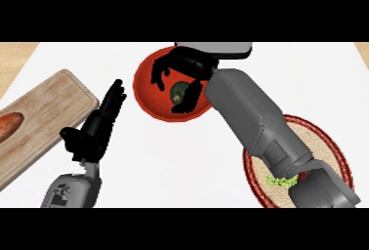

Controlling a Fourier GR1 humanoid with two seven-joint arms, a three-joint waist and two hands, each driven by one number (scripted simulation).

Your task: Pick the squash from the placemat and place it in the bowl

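You see the right hand (186,64) over the red bowl (146,95) at the far side of the white counter (180,156), its grey forearm stretching in from the lower right. Its fingers and thumb are curled round the squash (178,92), a dark green piece showing between them inside the bowl's rim. Whether the squash touches the bowl's floor you cannot tell, since the hand covers most of it. The round woven placemat (328,146) with its red border lies near right, partly under the forearm, well apart from the bowl. A small yellow-green scrap (282,181) shows on it beside the arm. The left hand (101,124) rests at the left, fingers straight and up, holding nothing. Beside it lies a wooden cutting board (51,107) with 1 orange-red vegetable (9,124) at the edge.
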